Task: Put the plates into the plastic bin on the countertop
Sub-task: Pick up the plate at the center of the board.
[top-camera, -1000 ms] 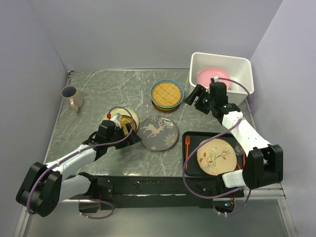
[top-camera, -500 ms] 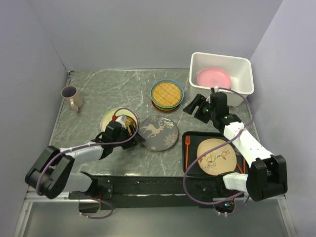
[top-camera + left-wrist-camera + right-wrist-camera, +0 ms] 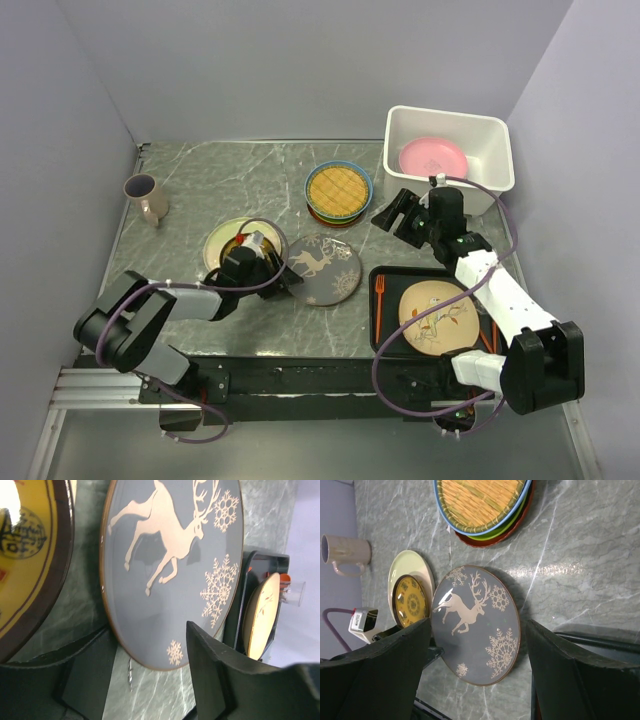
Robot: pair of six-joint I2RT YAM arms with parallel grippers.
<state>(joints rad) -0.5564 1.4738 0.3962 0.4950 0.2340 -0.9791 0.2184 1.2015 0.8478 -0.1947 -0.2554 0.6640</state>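
Now the left jaws stand partly open astride the near rim of the deer plate (image 3: pixel 170 580), gripping nothing yet; they should bite squarely before lifting. It lies flat on the worktop (image 3: pixel 200 170), well apart from the bin (image 3: pixel 395 140).

Left end effector (image 3: pixel 272 273) low, right end effector (image 3: pixel 392 212) aloft, jaws of both apart.

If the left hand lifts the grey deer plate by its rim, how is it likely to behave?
The deer plate looks rigid and glazed, with highlights on its surface, so it is probably slippery in the left hand. Held at one edge, it would likely tilt or pivot. It appears ceramic, so a drop on the countertop could chip it.
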